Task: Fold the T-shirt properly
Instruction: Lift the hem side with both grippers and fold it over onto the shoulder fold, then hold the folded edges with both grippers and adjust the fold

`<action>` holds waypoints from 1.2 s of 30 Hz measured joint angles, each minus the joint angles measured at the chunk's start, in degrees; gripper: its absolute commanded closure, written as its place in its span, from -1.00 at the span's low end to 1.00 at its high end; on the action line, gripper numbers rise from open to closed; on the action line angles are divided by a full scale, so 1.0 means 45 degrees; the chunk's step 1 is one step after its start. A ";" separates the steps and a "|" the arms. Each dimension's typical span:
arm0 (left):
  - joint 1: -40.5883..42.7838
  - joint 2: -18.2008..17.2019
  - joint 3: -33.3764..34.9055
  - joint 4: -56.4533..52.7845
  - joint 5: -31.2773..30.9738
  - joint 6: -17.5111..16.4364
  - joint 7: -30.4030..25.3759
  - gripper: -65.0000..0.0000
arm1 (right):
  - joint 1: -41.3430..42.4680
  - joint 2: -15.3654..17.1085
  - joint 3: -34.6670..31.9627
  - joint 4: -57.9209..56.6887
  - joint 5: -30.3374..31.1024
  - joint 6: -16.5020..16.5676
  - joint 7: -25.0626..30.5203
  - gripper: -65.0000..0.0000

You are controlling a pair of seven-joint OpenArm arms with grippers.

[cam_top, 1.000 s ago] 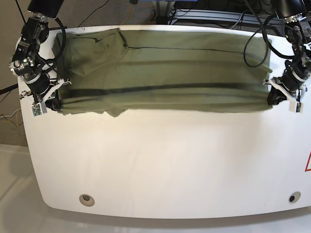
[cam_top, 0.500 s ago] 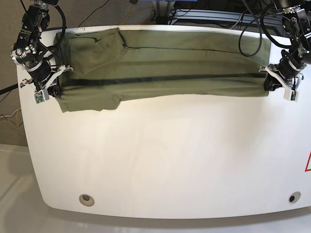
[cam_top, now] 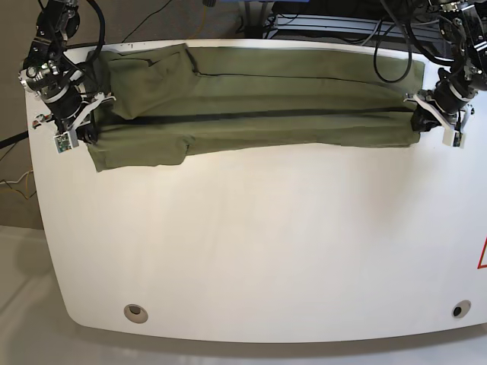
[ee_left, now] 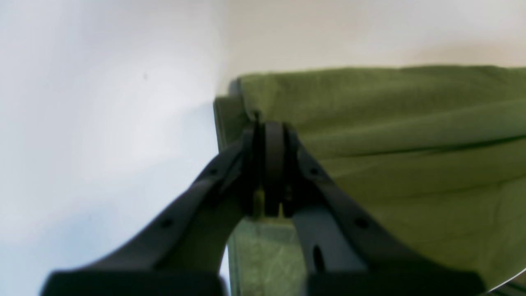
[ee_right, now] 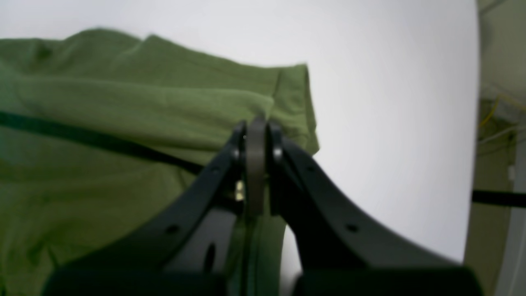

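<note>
Left gripper (cam_top: 423, 122) and right gripper (cam_top: 82, 128) each pinched shut on an end of the T-shirt (cam_top: 259, 95), which lies stretched along the table (cam_top: 259, 243) far edge mid lengthwise fold; next we'd lay the held edge flat, then release both together.

No readable text, brand or number in any view. Only sign-like mark: part of a red triangle outline (cam_top: 482, 255) at the table (cam_top: 266, 251) edge in the base view, cut off by the frame, contents not legible. Small tag on the right claw (cam_top: 62, 141) shows marks too small to read. Both wrist views carry no lettering.
</note>
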State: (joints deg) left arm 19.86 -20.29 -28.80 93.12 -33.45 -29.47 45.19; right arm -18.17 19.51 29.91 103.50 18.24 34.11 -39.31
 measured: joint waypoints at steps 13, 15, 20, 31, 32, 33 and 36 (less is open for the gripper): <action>0.0437 0.0010 -0.0015 0.0053 -0.0015 0.0058 -0.0364 1.00 | -0.0097 0.0039 -0.0257 -0.0510 0.0005 -0.0039 0.0010 1.00; 0.0544 0.0058 -0.0015 0.0049 0.0000 0.0058 -0.0335 1.00 | -0.0097 0.0039 -0.0301 -0.0627 0.0010 -0.0039 0.0010 0.99; 0.0539 0.0049 -0.0015 0.0146 0.0044 0.0063 -0.0223 1.00 | -0.0029 0.0000 -0.0325 -0.1103 0.0000 -0.0005 0.0102 0.74; 0.0233 -0.0039 -0.0141 0.0199 -0.0107 0.0107 0.0729 0.39 | -0.0248 0.0078 -0.0238 -0.0602 0.0015 0.0005 0.0160 0.54; 0.0233 -0.0049 -0.0141 0.0199 -0.0107 0.0107 0.0724 0.36 | -0.0243 0.0078 -0.0243 -0.0578 0.0010 0.0005 0.0160 0.52; 0.0204 -0.0049 -0.0141 0.0204 -0.0107 0.0107 0.0719 0.33 | -0.0243 0.0073 -0.0243 -0.0505 0.0005 0.0000 0.0180 0.49; 0.0180 -0.0044 -0.0180 0.0204 -0.0112 0.0102 0.0617 0.08 | -0.0238 0.0034 -0.0238 -0.0398 0.0000 -0.0005 0.0287 0.26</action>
State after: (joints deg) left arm 20.67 -20.49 -29.61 94.04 -33.95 -29.02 47.97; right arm -19.25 19.66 28.84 101.71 18.24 34.09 -38.02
